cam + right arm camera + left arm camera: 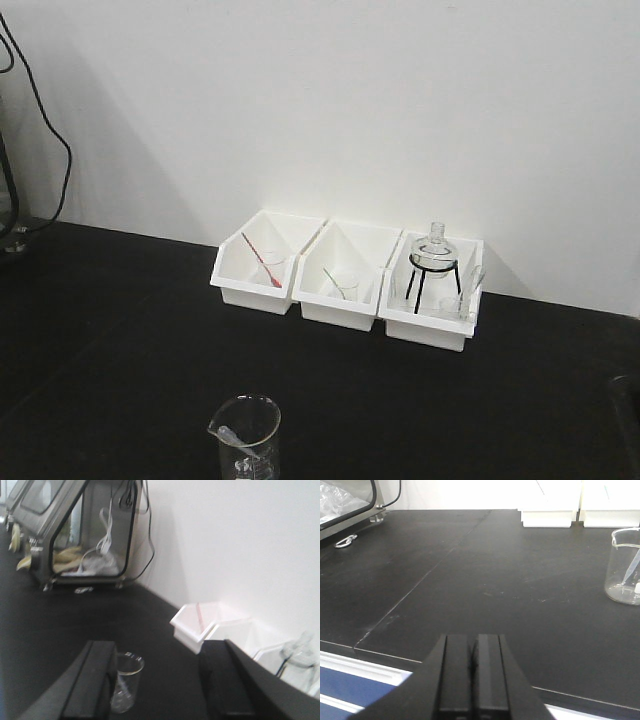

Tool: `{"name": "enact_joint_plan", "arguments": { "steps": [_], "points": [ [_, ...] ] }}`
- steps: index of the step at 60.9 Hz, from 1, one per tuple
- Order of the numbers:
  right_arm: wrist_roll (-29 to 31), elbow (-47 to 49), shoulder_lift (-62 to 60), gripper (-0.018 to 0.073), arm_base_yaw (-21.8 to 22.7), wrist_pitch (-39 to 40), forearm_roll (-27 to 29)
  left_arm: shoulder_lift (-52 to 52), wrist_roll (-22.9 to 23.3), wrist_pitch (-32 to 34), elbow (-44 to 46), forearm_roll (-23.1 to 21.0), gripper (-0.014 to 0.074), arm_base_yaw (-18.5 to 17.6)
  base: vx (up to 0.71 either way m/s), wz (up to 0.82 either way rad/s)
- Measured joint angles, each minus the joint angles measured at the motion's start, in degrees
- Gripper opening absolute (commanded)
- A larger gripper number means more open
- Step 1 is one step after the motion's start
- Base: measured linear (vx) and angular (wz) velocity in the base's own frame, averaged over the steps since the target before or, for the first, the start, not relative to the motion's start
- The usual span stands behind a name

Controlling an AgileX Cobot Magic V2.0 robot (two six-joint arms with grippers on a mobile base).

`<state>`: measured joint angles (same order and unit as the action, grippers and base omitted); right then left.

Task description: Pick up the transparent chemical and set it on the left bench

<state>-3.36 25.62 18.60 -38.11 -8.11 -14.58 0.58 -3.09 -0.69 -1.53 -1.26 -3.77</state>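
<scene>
The matte black surface (120, 340) runs along a plain white wall (330, 100), with 3 white bins (345, 290) at its far edge and a glass-fronted cabinet (75, 530) far left. The transparent chemical (245, 437) stands upright near the front edge, its white scale marks unreadable. The left gripper (472, 672) is pressed together, the right gripper (160, 680) spread apart high above the table, away from the beaker.

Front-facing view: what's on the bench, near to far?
Transparent chemical beaker at the near edge → bare black left bench → row of three white bins against the wall, the right one holding a round flask on a tripod.
</scene>
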Motion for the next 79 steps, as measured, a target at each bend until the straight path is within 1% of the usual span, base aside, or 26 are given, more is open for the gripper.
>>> {"name": "enact_joint_plan", "arguments": {
  "steps": [2,6,9,13,19,25,29,36,79],
  "points": [
    [0.0,-0.5,-1.8,0.0276,0.8,-0.3,-0.4,0.0,0.0,0.0,0.0,0.0,-0.0003,0.0,0.0,0.0],
    [0.1,-2.0,-4.5,0.0206,4.6,-0.7,-0.2,0.0,0.0,0.0,0.0,0.0,-0.0003,0.0,0.0,0.0],
    [0.1,-3.6,-6.5,0.0155,8.6,-0.9,1.0,0.0,0.0,0.0,0.0,0.0,-0.0003,0.0,0.0,0.0],
    [0.1,-6.4,-9.6,0.0084,15.0,-1.1,3.9,0.0,0.0,0.0,0.0,0.0,-0.0003,0.0,0.0,0.0],
    [0.1,-11.8,-13.9,-0.0008,22.9,-1.1,6.3,0.0,0.0,0.0,0.0,0.0,-0.0003,0.0,0.0,0.0],
    [0.1,-18.4,-18.1,-0.001,28.2,-1.1,7.0,0.0,0.0,0.0,0.0,0.0,-0.0003,0.0,0.0,0.0],
    [0.1,-22.5,-19.1,-0.0011,30.2,-1.0,7.3,0.0,0.0,0.0,0.0,0.0,-0.0003,0.0,0.0,0.0],
    [0.1,-27.2,-19.1,-0.0008,31.0,-0.5,8.2,0.0,0.0,0.0,0.0,0.0,-0.0003,0.0,0.0,0.0],
    [0.1,-27.4,-19.1,-0.0008,31.0,-0.2,9.0,0.0,0.0,0.0,0.0,0.0,-0.0003,0.0,0.0,0.0]
  ]
}}
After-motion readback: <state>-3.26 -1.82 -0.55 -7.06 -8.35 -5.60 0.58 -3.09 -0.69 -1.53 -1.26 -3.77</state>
